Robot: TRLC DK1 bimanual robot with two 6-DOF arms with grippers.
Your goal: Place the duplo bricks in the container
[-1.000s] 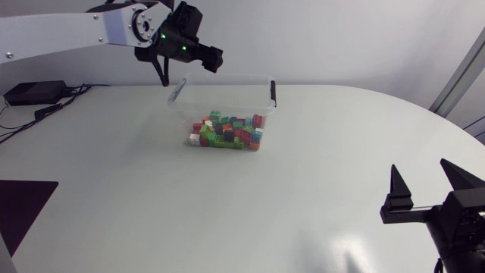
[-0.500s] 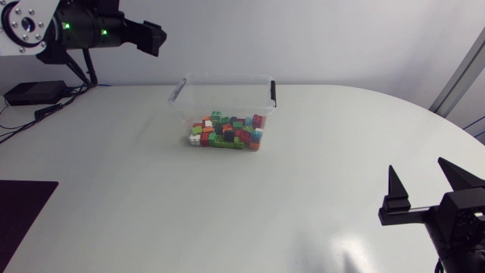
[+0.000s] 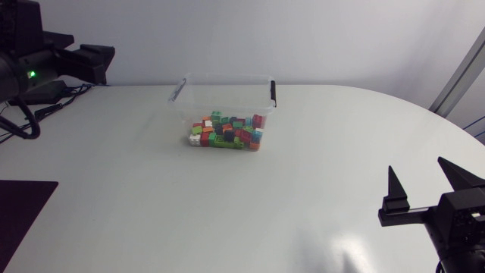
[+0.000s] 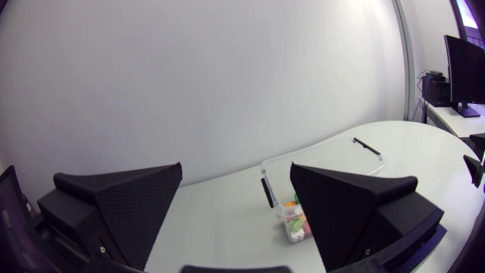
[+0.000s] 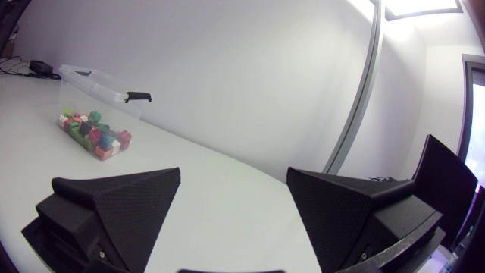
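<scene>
left jaws apart, empty | right jaws apart, empty | clear plastic container [image 3: 227, 92] holds multicoloured duplo bricks [image 3: 226, 130]

White table [image 3: 318, 182], plain top, rounded on the right side. Small black box [image 5: 35, 65] sits at its far-left corner, with thin black cables [image 3: 59, 104] beside it. Dark flat patch [image 3: 21, 208] at near-left corner; can't tell if it's on the table.
</scene>
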